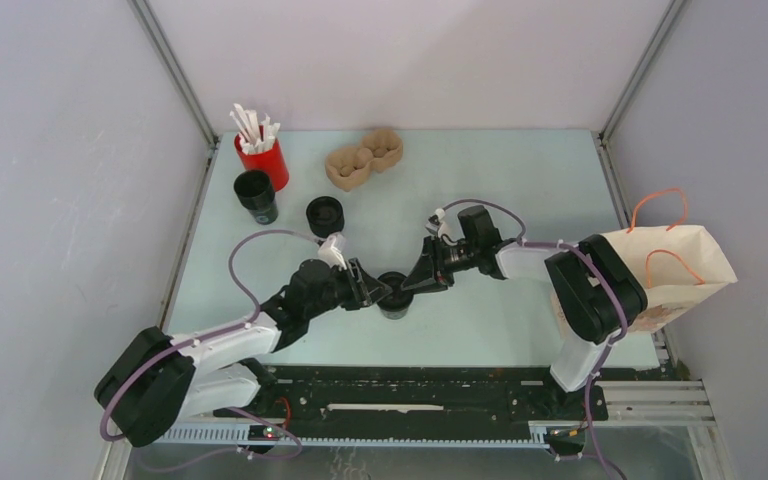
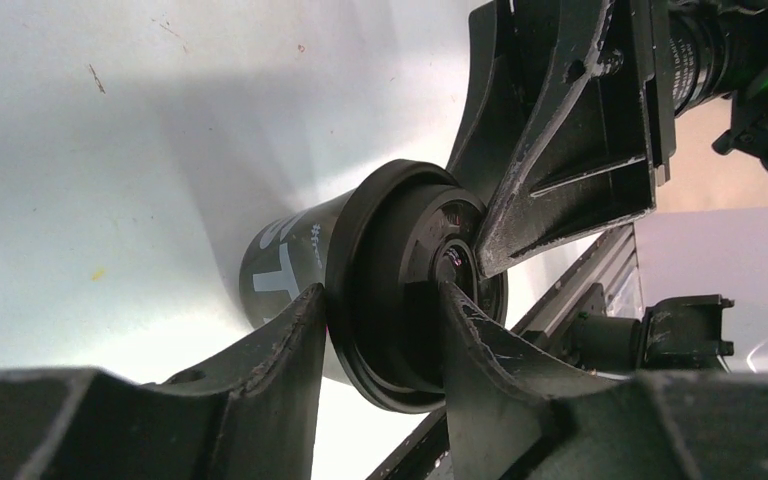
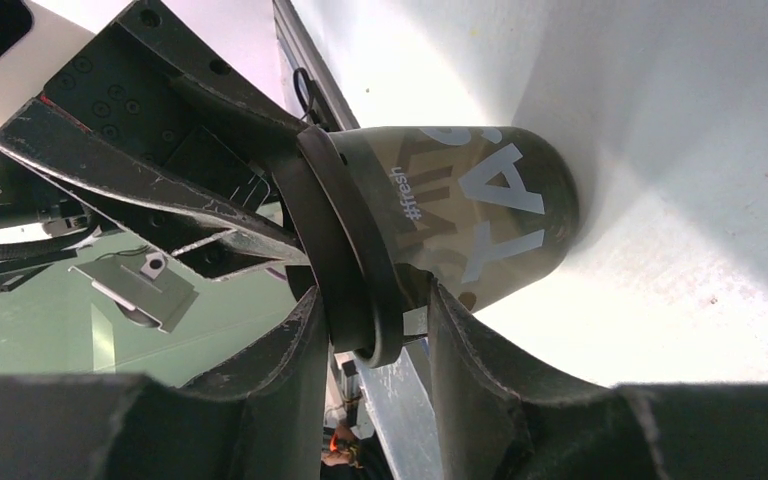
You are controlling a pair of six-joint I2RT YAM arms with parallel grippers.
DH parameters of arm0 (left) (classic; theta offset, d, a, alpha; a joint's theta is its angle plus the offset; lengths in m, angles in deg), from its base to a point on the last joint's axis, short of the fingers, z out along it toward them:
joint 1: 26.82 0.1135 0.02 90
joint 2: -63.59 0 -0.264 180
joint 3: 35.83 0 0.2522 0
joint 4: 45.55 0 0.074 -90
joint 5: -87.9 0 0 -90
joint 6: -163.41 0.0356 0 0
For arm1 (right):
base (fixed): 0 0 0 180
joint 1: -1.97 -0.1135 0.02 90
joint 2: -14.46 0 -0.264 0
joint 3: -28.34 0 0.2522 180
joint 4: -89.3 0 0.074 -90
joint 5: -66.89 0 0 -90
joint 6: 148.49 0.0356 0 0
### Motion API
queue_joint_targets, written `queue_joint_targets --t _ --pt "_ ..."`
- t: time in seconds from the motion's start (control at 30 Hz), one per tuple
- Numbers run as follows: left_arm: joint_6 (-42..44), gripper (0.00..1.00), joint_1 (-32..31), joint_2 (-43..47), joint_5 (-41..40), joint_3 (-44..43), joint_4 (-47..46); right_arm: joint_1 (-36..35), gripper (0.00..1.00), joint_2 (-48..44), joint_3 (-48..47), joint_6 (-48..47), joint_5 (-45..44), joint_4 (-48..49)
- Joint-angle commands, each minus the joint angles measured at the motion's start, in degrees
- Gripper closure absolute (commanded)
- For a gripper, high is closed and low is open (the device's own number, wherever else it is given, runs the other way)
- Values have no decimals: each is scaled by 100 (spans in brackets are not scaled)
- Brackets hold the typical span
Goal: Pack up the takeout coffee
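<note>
Item 1, left claw point(image 2: 380, 305): part closed. One finger lies against the outside of the lid point(image 2: 400, 250) rim and the other on the lid's top. We read this as a pinch on the cup point(image 2: 280, 262).

Item 2, right claw point(image 3: 370, 315): part open, astride the opposite rim. A sliver of light shows beside one finger, so we cannot tell whether it grips.

Item 3, cup: black, lidded, upright on the counter point(image 1: 520, 190), near centre, between the two claws.

Item 4, bag point(image 1: 685, 265): brown paper with orange handles, at the counter's right edge, well apart from the cup.

Handling note: we judge the step to be seating the lid before the carry. We would press evenly on both sides of the rim and keep the cup upright. A rim pinch alone may pull the lid off, so we would regrip lower on the body before lifting toward the bag.
</note>
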Motion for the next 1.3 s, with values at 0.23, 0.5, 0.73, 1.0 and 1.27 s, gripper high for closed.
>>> queue_joint_targets --t 0.23,0.5,0.73,1.0,1.27 --pt "310 55 -145 -765 -376 625 1476 -675 68 594 -546 -719 -3740 -2692" --pt "242 56 -478 -1100 -702 500 1612 -794 66 1165 186 -573 -3532 -1908" --pt "318 56 -607 -1182 -890 347 1951 -795 65 651 188 -722 -4137 -2177" --pt "248 57 -986 -1179 -1314 114 2440 -1180 59 218 338 -1148 -4373 -1817" --pt "204 51 -962 -191 -979 -216 2493 -969 51 -515 -295 -1249 -3457 -2234"
